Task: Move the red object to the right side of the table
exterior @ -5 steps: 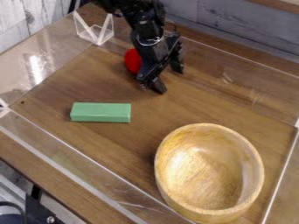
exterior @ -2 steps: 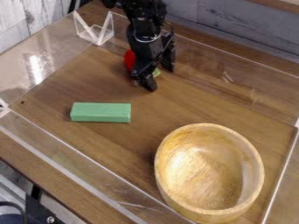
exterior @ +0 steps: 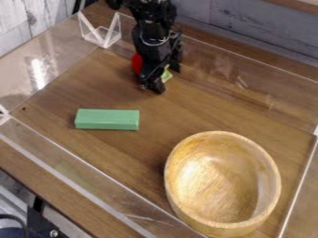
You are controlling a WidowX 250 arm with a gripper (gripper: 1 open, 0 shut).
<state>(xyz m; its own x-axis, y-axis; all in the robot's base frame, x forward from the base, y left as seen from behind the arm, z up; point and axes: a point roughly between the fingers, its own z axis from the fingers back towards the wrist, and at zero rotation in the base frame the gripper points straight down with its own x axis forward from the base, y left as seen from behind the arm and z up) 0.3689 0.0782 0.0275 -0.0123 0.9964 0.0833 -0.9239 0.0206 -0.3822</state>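
The red object (exterior: 139,63) is a small rounded toy at the back left of the table (exterior: 236,102). Only its left side and a green bit further right show; the rest is hidden behind the black gripper (exterior: 158,80). The gripper points steeply down right at the toy, with its fingers (exterior: 154,84) close to the tabletop. Its jaws stand open. I cannot tell whether the toy lies between them or just behind them.
A flat green block (exterior: 107,119) lies left of centre. A big round wooden bowl (exterior: 224,186) fills the front right. Low clear acrylic walls (exterior: 74,172) edge the tabletop, and a small clear stand (exterior: 99,33) sits at the back left corner.
The gripper has slid left toward the red toy and turned, so its fingers now look narrower and cover more of the toy. The toy, block and bowl have stayed put.
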